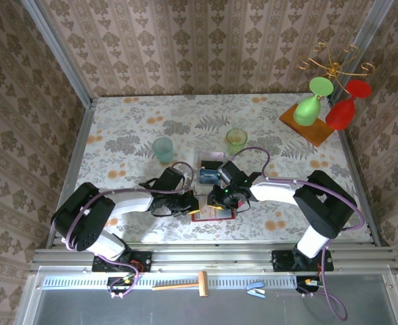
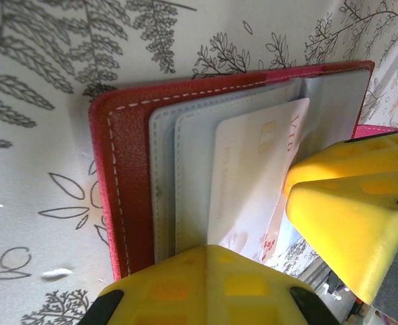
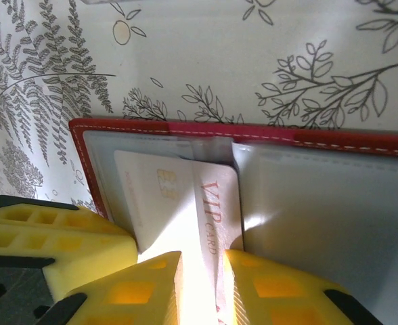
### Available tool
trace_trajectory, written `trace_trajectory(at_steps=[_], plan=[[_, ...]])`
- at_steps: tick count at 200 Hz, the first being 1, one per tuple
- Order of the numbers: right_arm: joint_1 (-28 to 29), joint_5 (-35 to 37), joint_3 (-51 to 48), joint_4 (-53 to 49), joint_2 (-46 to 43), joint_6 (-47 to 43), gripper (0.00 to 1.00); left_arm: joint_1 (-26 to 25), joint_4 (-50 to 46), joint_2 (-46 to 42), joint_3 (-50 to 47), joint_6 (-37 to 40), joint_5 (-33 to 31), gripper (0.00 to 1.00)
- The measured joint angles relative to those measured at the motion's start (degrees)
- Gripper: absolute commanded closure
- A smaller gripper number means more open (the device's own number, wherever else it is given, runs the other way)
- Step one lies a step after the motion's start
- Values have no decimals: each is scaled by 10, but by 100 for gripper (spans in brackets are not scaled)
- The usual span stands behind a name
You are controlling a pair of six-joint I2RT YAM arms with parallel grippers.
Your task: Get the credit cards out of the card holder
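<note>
On the table (image 1: pixel 118 135), the soft red card holder (image 2: pixel 128 169) lies open between your grippers. The left gripper (image 2: pixel 206 284) sits closed at its edge. The right gripper (image 3: pixel 206 284) sits part open around the white-pink card (image 3: pixel 165 203), likely stiff and slick, at its protruding end. Pull along the pocket.

left pincer (image 1: pixel 193 203): black housing; bright yellow fingers (image 2: pixel 206 284) moulded with a grid of square recesses, dark grey corners at their back
right pincer (image 1: pixel 219 203): black body, small green light (image 1: pixel 220 198) just behind it; yellow fingers (image 3: pixel 287 291) with the same recessed grid, black mounts
arm links (image 1: pixel 280 191): white shell directly behind each pincer, bulky rounded black joints farther back
cables (image 1: pixel 256 150): pale lilac, looping above each arm behind the pincer
bases (image 1: pixel 114 261): black, thin red wiring
</note>
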Motion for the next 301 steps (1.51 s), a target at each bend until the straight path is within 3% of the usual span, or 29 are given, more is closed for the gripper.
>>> trace_trajectory(at_steps=[127, 301], plan=[[-28, -16, -29, 16, -26, -2, 75, 7, -63, -20, 34, 13, -11, 92], [-37, -53, -51, 58, -14, -1, 76, -11, -66, 20, 53, 20, -22, 96]])
